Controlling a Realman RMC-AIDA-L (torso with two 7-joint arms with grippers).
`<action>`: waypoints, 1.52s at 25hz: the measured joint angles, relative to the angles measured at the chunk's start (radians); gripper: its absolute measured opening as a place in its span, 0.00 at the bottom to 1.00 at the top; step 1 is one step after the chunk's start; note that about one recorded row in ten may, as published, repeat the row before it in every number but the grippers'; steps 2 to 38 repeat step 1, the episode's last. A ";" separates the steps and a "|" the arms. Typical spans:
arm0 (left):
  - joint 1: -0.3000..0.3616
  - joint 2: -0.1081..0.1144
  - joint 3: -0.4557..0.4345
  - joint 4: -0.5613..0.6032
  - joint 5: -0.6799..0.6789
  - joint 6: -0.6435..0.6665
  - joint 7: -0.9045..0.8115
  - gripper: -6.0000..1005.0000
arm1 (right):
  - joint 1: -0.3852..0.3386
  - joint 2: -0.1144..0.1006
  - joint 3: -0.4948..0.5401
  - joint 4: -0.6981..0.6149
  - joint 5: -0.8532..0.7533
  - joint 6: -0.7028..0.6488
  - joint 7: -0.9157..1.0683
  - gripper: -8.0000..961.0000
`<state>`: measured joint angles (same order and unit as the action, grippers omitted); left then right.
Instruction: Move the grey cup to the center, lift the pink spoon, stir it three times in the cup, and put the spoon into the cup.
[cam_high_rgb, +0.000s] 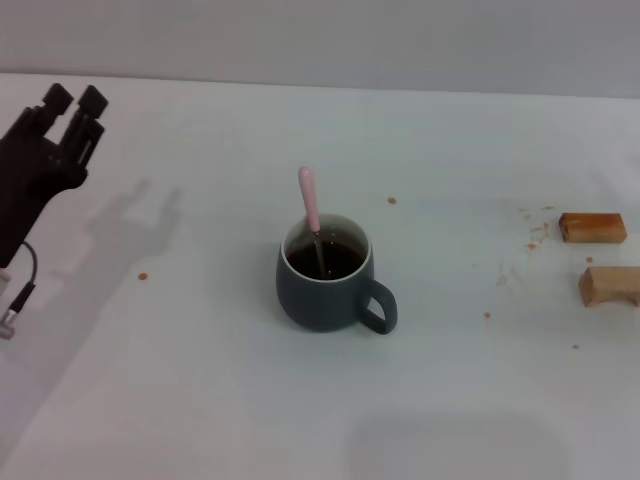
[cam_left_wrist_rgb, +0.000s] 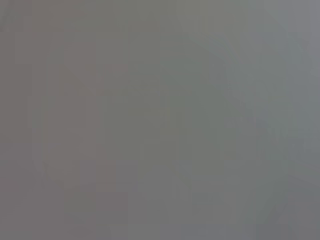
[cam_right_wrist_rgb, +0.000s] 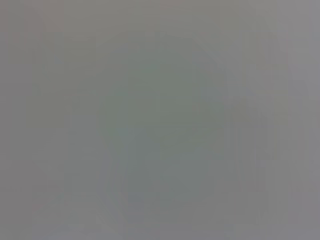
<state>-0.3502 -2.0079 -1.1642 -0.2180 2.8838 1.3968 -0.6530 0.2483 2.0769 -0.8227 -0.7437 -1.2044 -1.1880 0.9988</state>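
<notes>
The grey cup (cam_high_rgb: 325, 276) stands upright near the middle of the white table (cam_high_rgb: 200, 400), well apart from my left gripper (cam_high_rgb: 74, 108), which hangs off to the cup's left and farther back, above the tabletop and touching nothing. My two dark fingertips (cam_high_rgb: 92, 99) point away from me with a narrow gap between them, parted and holding nothing. My right gripper does not appear in the head view, and both wrist views give only a flat grey blur, so I cannot tell its state.

The pink spoon (cam_high_rgb: 311, 215) stands in the cup, its metal end sunk in the dark brown liquid and its pale pink handle leaning over the cup's back rim, rising above it and tilted slightly to the left. The cup is squat and rounded, dark blue-grey outside with a pale inner rim, its loop handle turned to the right and toward me.

Two small wooden blocks (cam_high_rgb: 592, 227) lie far to the cup's right, one behind the other, with brown specks scattered on the table between them and the cup
</notes>
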 joint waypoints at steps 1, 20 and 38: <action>0.005 0.000 -0.006 0.002 0.000 0.015 0.003 0.47 | -0.013 0.001 0.001 0.057 0.103 -0.023 -0.110 0.63; 0.005 0.000 -0.006 0.002 0.000 0.015 0.003 0.47 | -0.013 0.001 0.001 0.057 0.103 -0.023 -0.110 0.63; 0.005 0.000 -0.006 0.002 0.000 0.015 0.003 0.47 | -0.013 0.001 0.001 0.057 0.103 -0.023 -0.110 0.63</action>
